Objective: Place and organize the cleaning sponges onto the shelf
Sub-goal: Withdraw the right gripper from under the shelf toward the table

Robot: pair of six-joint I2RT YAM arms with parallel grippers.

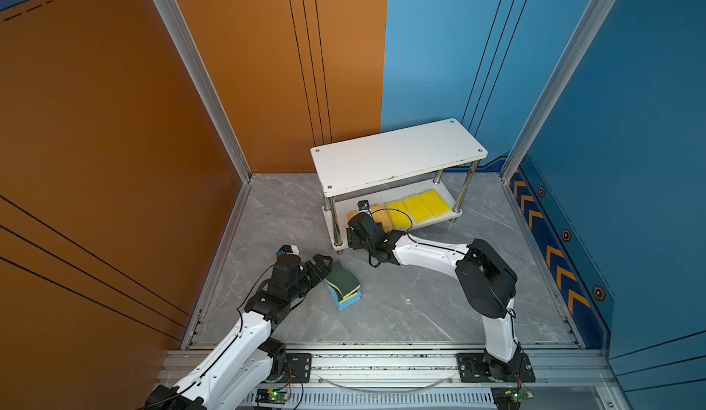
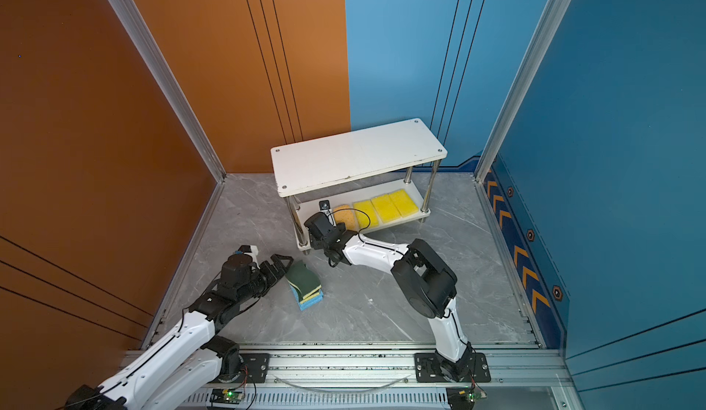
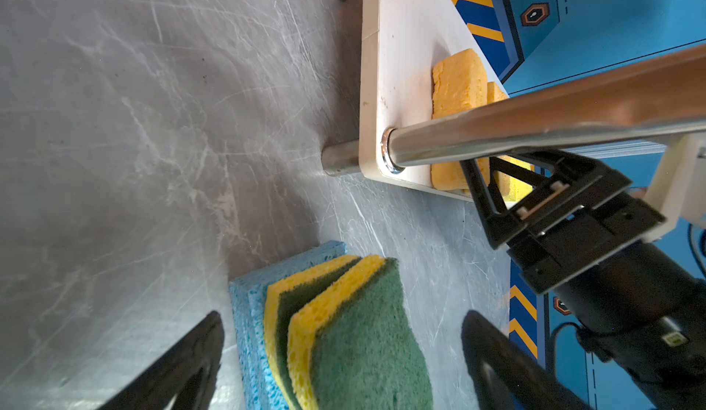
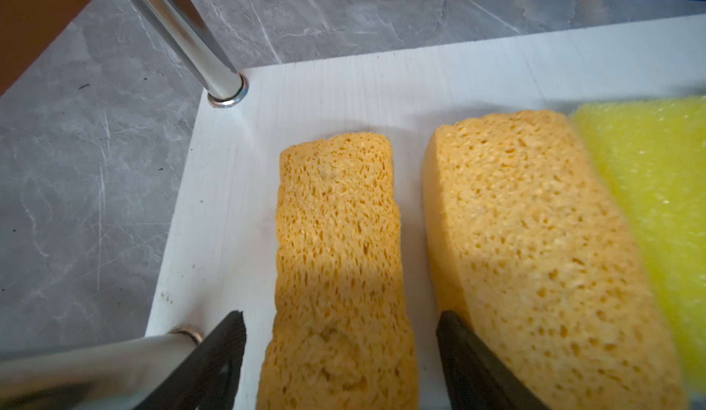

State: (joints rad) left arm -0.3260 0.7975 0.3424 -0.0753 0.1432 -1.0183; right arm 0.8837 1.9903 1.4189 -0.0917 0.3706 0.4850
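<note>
- Five cleaning sponges (image 2: 386, 208) lie in a row on the lower board (image 4: 344, 95) of the shelf (image 1: 397, 156). In both top views three bright yellow sponges (image 1: 418, 206) fill its right part, and two orange ones lie left of them.
- The right gripper (image 4: 340, 314) reaches into the lower tier at that left end. In the right wrist view its jaws stand apart on either side of the narrower orange sponge (image 4: 336, 236), a gap at each finger, so it is released and grips nothing.
- The wider orange sponge (image 4: 535, 255) lies just beside, between the narrow one and the nearest yellow.
- Four more sponges sit stacked on the grey floor (image 1: 401, 305) in front of the shelf: two light blue sponges (image 3: 248, 312) at the bottom, two green-topped sponges (image 3: 363, 343) fanned above them.
- The left gripper (image 3: 342, 314) hangs at the stack's left side, jaws spread wide and empty.
</note>
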